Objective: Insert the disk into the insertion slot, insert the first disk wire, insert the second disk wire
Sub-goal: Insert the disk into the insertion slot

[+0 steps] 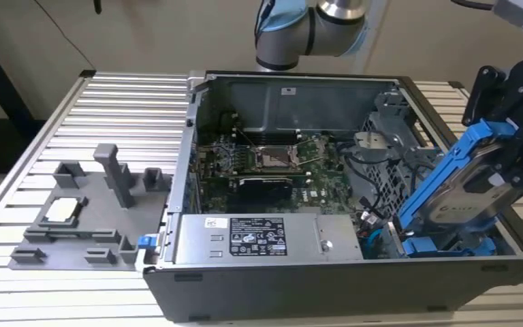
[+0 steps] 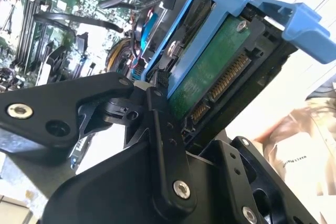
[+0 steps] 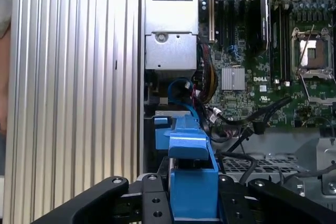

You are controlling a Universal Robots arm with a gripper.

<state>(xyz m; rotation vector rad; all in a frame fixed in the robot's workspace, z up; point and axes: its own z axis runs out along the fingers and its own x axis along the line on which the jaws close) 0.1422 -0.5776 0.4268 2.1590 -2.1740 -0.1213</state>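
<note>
In the exterior view the hand (image 1: 500, 153) is clamped on the disk (image 1: 451, 201), holding it tilted over the computer case (image 1: 334, 286), near the tabletop's (image 1: 107, 102) edge at the exterior view's right. In the second wrist view the disk's green board (image 2: 210, 72) shows. In the first wrist view its blue carrier (image 3: 191, 182) sits between the black fingers (image 3: 152, 203).

An open computer case (image 1: 334, 286) lies on a ribbed aluminium table (image 1: 125, 109), its green motherboard (image 1: 323, 182) and silver labelled power supply (image 1: 252, 238) exposed; beside it, at the exterior view's left, a grey fixture (image 1: 98, 228) carries a small white-topped chip (image 1: 65, 210).
</note>
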